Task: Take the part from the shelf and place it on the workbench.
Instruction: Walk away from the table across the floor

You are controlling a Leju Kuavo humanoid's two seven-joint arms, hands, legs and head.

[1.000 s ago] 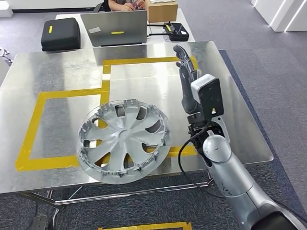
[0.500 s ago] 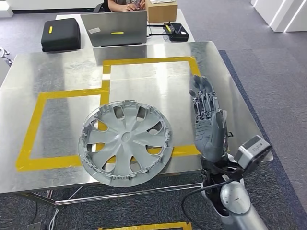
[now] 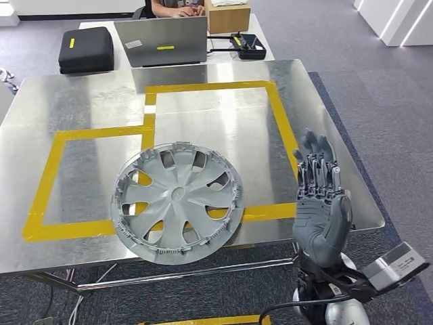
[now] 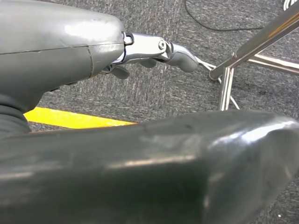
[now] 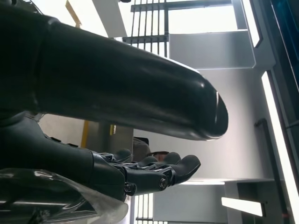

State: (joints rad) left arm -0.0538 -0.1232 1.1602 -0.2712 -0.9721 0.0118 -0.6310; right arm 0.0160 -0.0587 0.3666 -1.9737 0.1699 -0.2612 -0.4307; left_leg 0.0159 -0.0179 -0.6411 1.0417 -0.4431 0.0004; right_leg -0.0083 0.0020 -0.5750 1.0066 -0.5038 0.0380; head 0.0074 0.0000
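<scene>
**Right-Arm Retraction After Part Placement**

1. Right hand (image 3: 321, 220). In the head view it sits at 5 o'clock, just off the near right edge of the workbench (image 3: 327, 122), palm up and empty. Its fingers (image 3: 316, 166) are extended, close together and pointing away from the robot. The right wrist view agrees: the fingers (image 5: 159, 172) lie straight, with nothing between them and the thumb (image 5: 141, 88).

2. Left hand (image 4: 105, 60). The left wrist view looks down at carpet and a table leg. The hand holds nothing; several fingertips show, but finger spread cannot be told.

3. Part. The hubcap (image 3: 177, 201) lies flat on the workbench at about 7 o'clock from picture centre, straddling the yellow tape outline (image 3: 148, 128). Its near rim slightly overhangs the table's front edge. It is well apart from the right hand.

4. Procedure. Judged from this layout, placement is complete and the step in hand is arm withdrawal. Lower the right arm outward and down, away from the overhanging rim; any contact there could tip the part off.

5. Far field. A laptop (image 3: 161, 39), a black case (image 3: 85, 47) and a seated person (image 3: 176, 7) occupy 10 to 11 o'clock.
</scene>
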